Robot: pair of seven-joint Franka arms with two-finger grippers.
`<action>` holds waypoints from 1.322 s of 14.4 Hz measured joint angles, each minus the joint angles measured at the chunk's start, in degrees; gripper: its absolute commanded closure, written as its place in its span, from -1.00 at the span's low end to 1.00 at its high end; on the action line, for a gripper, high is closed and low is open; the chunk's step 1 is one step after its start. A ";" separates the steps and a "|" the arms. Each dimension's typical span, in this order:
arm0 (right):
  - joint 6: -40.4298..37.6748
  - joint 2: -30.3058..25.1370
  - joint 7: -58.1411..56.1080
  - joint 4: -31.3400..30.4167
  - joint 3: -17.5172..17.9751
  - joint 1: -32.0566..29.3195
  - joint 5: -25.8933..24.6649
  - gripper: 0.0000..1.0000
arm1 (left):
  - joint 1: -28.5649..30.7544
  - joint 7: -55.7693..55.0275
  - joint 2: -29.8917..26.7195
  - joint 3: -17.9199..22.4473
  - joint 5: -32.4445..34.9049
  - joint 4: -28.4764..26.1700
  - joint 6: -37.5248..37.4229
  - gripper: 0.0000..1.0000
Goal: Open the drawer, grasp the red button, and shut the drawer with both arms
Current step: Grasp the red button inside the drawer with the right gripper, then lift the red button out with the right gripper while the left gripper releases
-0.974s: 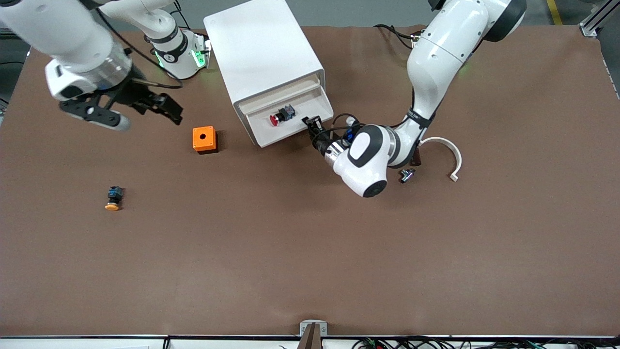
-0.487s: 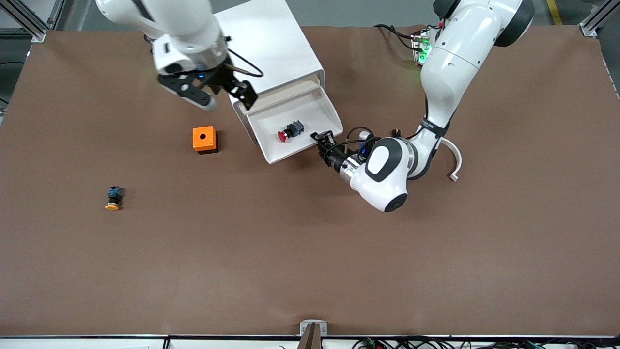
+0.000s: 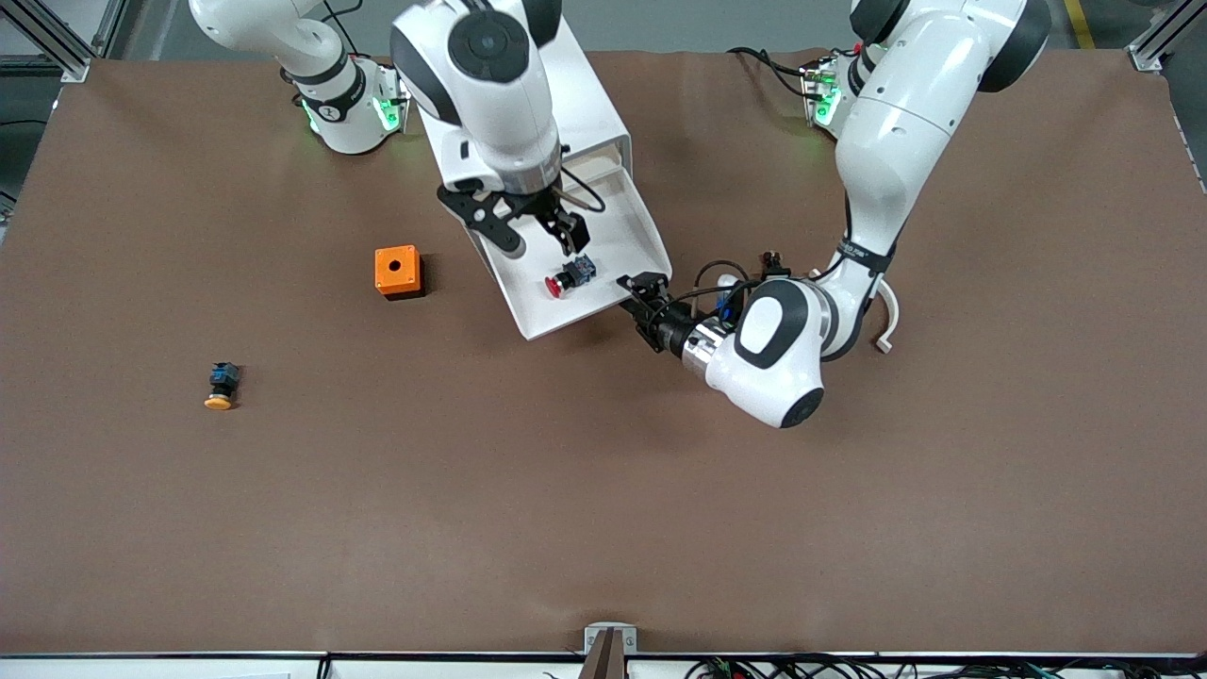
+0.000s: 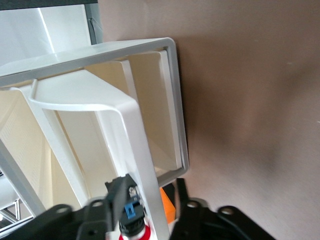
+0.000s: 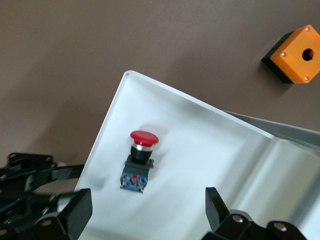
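The drawer (image 3: 534, 311) is pulled out of the white cabinet (image 3: 528, 94). The red-capped button (image 3: 567, 276) lies on its side in the drawer, near the front. My left gripper (image 3: 645, 286) is low at the drawer's front, at the corner toward the left arm's end, opening to let go of the handle (image 4: 132, 125). In the left wrist view the handle runs between the fingers of the left gripper (image 4: 150, 194). My right gripper (image 3: 539, 235) hangs open and empty over the drawer. In the right wrist view the button (image 5: 139, 161) lies just ahead of the wide jaws of the right gripper (image 5: 147, 207).
An orange cube with a hole (image 3: 398, 271) sits beside the drawer toward the right arm's end. A yellow-orange capped button (image 3: 220, 387) lies nearer the front camera. A white curved piece (image 3: 884, 306) lies by the left arm's wrist.
The left gripper has drawn the drawer farther out. The right arm has swung from the right arm's end of the table to over the drawer.
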 measured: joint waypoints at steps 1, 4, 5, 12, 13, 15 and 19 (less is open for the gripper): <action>1.02 1.43 0.24 0.04 -0.26 -0.09 0.00 -1.00 | 0.43 0.30 0.00 0.02 0.02 0.24 0.00 -1.00; 2.95 5.51 3.31 1.22 -0.52 -0.23 0.00 -1.00 | 1.61 0.56 0.00 0.06 0.03 1.43 0.03 -1.00; 3.10 6.90 4.70 2.23 -0.50 -0.15 0.00 -1.00 | 2.16 0.58 -0.01 0.07 0.03 2.03 0.04 -1.00; 2.30 10.71 8.22 4.86 -0.30 0.12 0.10 -1.00 | 10.11 5.82 -0.21 0.06 7.18 5.11 -4.15 -1.00; 2.29 11.26 8.67 4.86 -0.22 0.20 0.11 -1.00 | 10.89 6.26 -0.24 0.04 9.60 5.74 -4.85 -1.00; 2.39 12.57 8.97 4.88 -0.08 0.93 0.16 -1.00 | 12.18 7.18 -0.34 0.03 12.94 7.02 -5.75 -1.00; 2.74 13.97 9.68 5.20 -0.01 2.67 0.16 -0.33 | 15.42 9.51 -1.10 0.08 21.29 8.14 -6.58 -1.00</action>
